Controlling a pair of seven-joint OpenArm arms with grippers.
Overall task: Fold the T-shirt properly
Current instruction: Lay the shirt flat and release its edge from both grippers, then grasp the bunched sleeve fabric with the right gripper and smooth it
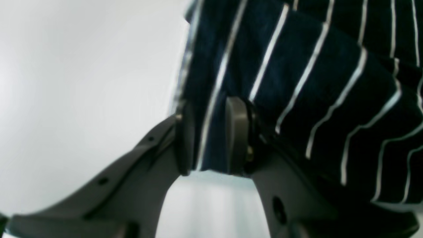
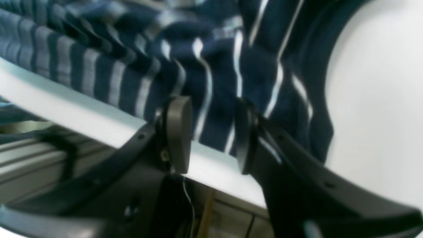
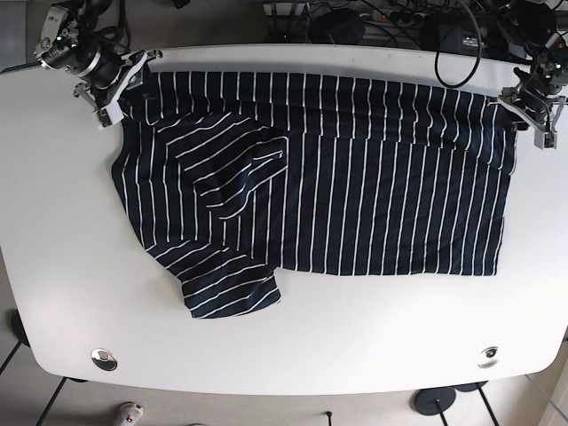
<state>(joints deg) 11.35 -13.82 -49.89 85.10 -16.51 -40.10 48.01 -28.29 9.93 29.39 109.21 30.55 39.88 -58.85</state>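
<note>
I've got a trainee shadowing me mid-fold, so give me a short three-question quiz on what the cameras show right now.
1. True or false: the left gripper has T-shirt fabric between its fingers.
2. In the base view, which sleeve lies folded in over the shirt body: the one nearer the far table edge, or the one nearer the near edge?
3. Multiple choice: the right gripper grips the shirt at A) the table centre, B) a far corner of the shirt, C) the near hem.

Key: 1 true. 2 the far one; the near sleeve sticks out. 3 B.

No readable text, labels, brands or numbers in any view
</note>
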